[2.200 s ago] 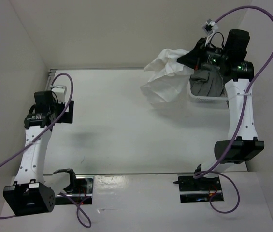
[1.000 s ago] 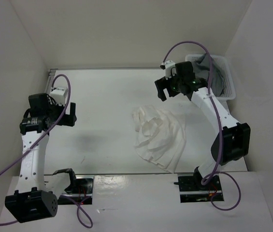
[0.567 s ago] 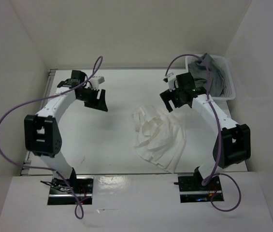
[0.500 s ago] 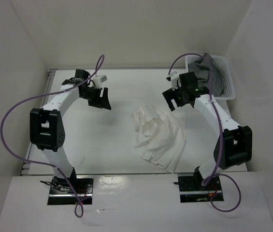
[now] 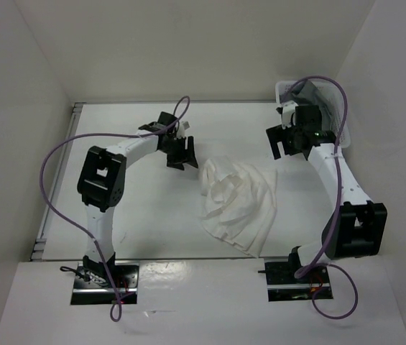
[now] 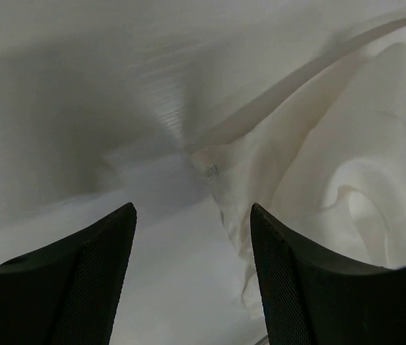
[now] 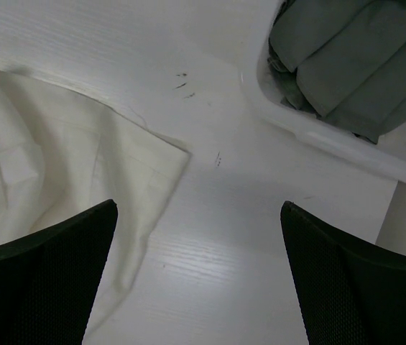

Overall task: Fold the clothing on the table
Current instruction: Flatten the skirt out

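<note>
The pleated skirt [image 5: 238, 201] lies crumpled on the table [image 5: 138, 208], right of centre. The left gripper [image 5: 185, 157] hangs just beside its far left corner, the right gripper [image 5: 280, 144] near its far right corner. Behind that, in the table's far right corner, stands the basket [image 7: 310, 133], with a garment [image 7: 346, 57] in it

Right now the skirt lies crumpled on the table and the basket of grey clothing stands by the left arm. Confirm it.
Wrong arm. The top view shows the basket of grey clothing by the right gripper; the skirt does lie crumpled on the table.
</note>
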{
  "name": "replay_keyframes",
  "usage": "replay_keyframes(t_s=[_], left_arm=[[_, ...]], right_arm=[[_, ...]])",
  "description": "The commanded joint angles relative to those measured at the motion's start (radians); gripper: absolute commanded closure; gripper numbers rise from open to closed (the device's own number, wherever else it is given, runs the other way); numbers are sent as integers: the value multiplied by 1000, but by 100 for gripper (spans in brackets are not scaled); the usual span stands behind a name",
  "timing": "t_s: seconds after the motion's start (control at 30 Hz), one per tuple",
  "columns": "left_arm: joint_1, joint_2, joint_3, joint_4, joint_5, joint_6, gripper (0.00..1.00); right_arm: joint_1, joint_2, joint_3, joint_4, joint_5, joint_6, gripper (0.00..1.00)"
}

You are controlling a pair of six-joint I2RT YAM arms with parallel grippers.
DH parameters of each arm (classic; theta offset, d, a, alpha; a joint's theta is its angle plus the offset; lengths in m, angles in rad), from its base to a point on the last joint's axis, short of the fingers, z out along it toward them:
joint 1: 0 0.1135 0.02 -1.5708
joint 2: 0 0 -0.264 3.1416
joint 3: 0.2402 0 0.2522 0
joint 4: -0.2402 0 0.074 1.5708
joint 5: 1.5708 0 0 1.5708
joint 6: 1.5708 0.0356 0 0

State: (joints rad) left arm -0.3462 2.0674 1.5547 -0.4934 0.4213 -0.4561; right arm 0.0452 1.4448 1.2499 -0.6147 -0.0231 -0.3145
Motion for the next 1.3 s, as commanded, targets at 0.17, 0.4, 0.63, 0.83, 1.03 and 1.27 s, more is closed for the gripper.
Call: replay_keyframes(t_s=[0.17,0.4,0.63,0.83,1.03,1.27], left_arm=[[-72,109,42,-1,-144,-118,31],[-91,140,61,18,-177,-136,49],[-137,120,-14,29,-133,-154,71],[-146,100,-59,47,-84,-154,85],[-133,91,30,6,-134,-78,100],[-8,158,231,-91,-199,80,100]], right_arm=[[-44,-112,-40,3,-31,20,2],[-65,-121,-49,3,-49,29,2],[-65,-121,-38,-7,-49,29,2],[-65,-130,-47,-7,-49,29,2],[-65,-139,-76,4,-49,29,2],[-65,-107,-96,58,-95,60,6]])
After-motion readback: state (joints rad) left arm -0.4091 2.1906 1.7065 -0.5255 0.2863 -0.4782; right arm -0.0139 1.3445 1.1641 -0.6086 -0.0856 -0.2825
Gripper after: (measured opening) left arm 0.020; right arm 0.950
